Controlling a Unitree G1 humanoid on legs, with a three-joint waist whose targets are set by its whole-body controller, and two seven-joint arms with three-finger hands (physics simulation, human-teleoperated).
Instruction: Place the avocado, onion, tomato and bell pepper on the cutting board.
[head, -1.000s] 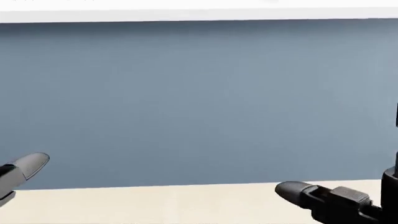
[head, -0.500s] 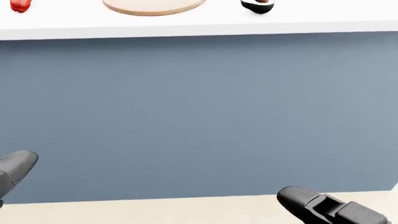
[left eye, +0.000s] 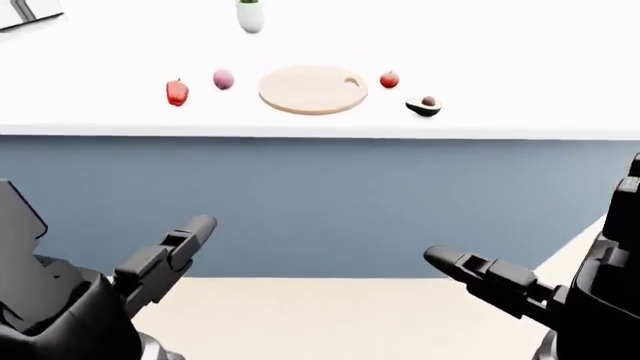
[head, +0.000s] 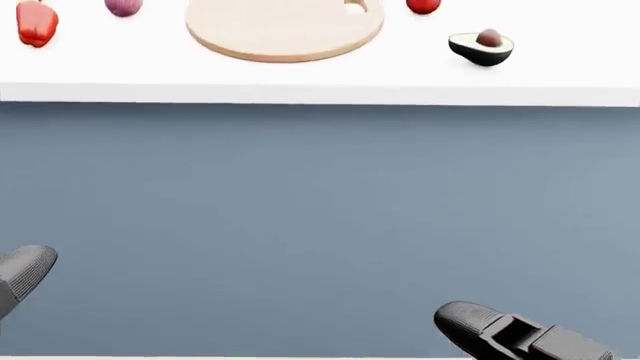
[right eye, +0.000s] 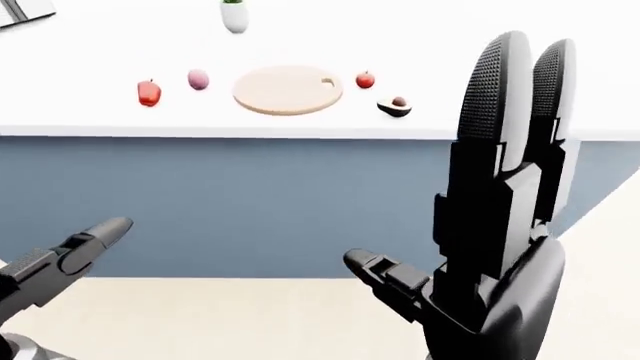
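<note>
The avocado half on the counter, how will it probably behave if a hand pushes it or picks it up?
The avocado is a cut half with its pit showing, so it would probably rock or tip on its rounded skin instead of rolling far. Its smooth skin may be slippery for the fingers. It lies apart from the cutting board, with free space for a grasp.

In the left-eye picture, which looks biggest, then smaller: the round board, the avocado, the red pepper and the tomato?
1. Cutting board, biggest by far.
2. Avocado and bell pepper look about alike, so I won't rank them.
3. Tomato, smallest.
</note>
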